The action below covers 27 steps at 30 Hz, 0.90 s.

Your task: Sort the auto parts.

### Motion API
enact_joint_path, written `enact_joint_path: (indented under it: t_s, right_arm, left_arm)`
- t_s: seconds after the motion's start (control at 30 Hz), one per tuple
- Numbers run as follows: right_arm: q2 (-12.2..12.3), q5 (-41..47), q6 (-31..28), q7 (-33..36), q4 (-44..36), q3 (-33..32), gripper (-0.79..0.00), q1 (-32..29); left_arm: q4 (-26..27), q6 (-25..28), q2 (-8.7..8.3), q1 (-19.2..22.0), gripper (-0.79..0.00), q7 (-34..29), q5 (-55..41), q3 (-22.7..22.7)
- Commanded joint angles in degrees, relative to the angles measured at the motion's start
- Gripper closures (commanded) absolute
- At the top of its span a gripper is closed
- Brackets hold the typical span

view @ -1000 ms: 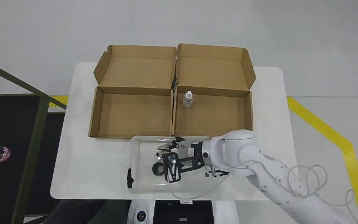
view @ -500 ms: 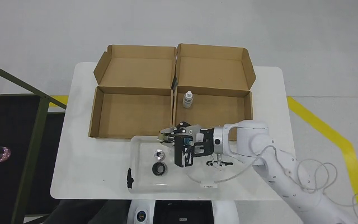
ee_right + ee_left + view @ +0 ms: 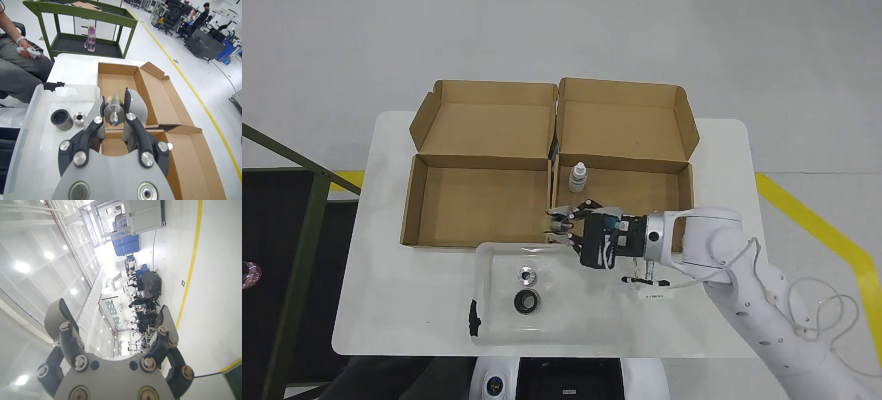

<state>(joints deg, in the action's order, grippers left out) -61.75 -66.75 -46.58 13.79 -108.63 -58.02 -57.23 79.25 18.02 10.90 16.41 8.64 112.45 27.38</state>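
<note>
Top view: the right pincer (image 3: 564,225) is hanging over the near walls where the left box (image 3: 477,205) and right box (image 3: 642,205) meet, just beyond the clear bin (image 3: 478,290) on the counter (image 3: 382,280). A black bearing (image 3: 527,301) and a silver bushing (image 3: 528,275) are lying in the bin.

Left wrist view: the left pincer (image 3: 113,313) is gaping wide, holding nothing.

Right wrist view: the right pincer is clamping a threaded steel part (image 3: 112,113) tightly between its pads, above the boxes' shared wall.
</note>
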Motion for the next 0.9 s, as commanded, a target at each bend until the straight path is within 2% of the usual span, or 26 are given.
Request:
enact_joint_path:
  t_s: [0.0, 0.4, 0.87]
  right_arm:
    - [0.01, 0.73, -0.11, -0.33, 1.01, -0.48, 0.0, 0.19]
    - [0.02, 4.45, -1.02, 1.79, 9.4, -1.95, 0.0, 2.49]
    - [-0.54, 4.01, -2.05, 12.77, 15.72, 1.35, 0.0, 8.74]
  left_arm:
    - [0.0, 0.0, 0.0, 0.0, -0.785, 0.0, 0.0, 0.0]
    - [0.0, 0.0, 0.0, 0.0, -0.785, 0.0, 0.0, 0.0]
    - [0.0, 0.0, 0.0, 0.0, -0.785, 0.0, 0.0, 0.0]
